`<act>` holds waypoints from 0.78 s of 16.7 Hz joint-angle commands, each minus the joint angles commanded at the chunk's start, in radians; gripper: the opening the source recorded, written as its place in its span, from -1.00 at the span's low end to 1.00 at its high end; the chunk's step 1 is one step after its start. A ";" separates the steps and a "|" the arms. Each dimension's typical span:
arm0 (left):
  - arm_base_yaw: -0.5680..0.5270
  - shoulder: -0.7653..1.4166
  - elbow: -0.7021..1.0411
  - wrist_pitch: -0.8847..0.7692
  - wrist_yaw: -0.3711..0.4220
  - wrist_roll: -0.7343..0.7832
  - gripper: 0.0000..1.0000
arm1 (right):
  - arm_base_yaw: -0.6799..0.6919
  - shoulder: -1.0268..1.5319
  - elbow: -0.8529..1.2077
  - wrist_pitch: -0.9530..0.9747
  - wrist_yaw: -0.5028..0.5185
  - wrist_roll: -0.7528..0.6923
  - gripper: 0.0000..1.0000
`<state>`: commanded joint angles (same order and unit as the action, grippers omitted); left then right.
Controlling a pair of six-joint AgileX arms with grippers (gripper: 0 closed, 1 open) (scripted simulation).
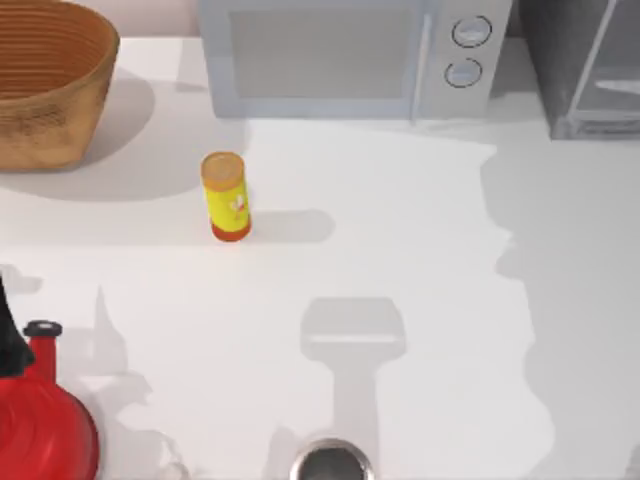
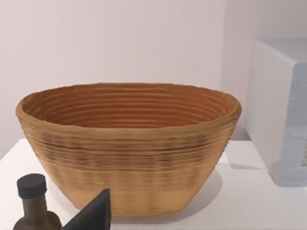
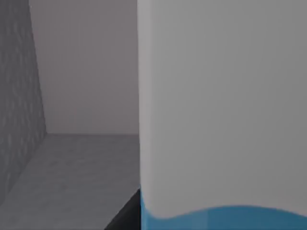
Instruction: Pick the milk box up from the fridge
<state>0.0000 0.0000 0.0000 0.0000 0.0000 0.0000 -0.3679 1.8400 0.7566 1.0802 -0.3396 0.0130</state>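
Reaching into the fridge (image 1: 575, 60) for the milk box (image 3: 225, 110).

From above: fridge just right of the microwave (image 1: 350, 55), door swung open for access. Left wrist: idling toward the basket (image 2: 129, 143), left of the microwave; grip state unclear. Right wrist: pressed close to the milk box inside the fridge, likely lining up a grasp; finger state impossible to tell.

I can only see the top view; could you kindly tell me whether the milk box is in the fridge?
Observer: Yes, the right wrist view shows the milk box close ahead inside the fridge.
Operator: Thanks. Which part of it is facing that camera?
Observer: Its white upper face, with a blue band below.
Operator: And what is by the left wrist?
Observer: A dark capped bottle stands in front of the woven basket.
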 joint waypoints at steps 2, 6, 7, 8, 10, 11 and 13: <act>0.000 0.000 0.000 0.000 0.000 0.000 1.00 | 0.002 -0.010 -0.003 -0.004 0.001 -0.001 -1.00; 0.000 0.000 0.000 0.000 0.000 0.000 1.00 | 0.031 -0.151 -0.053 -0.080 0.028 -0.008 -1.00; 0.000 0.000 0.000 0.000 0.000 0.000 1.00 | 0.042 -0.207 -0.075 -0.112 0.039 -0.010 -1.00; 0.000 0.000 0.000 0.000 0.000 0.000 1.00 | 0.055 -0.270 -0.100 -0.149 0.052 -0.012 -1.00; 0.000 0.000 0.000 0.000 0.000 0.000 1.00 | 0.083 -0.418 -0.162 -0.237 0.081 -0.015 -1.00; 0.000 0.000 0.000 0.000 0.000 0.000 1.00 | 0.100 -0.503 -0.199 -0.288 0.097 -0.015 -1.00; 0.000 0.000 0.000 0.000 0.000 0.000 1.00 | 0.134 -0.689 -0.279 -0.400 0.130 -0.015 -1.00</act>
<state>0.0000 0.0000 0.0000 0.0000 0.0000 0.0000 -0.2338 1.1515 0.4773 0.6802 -0.2099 -0.0015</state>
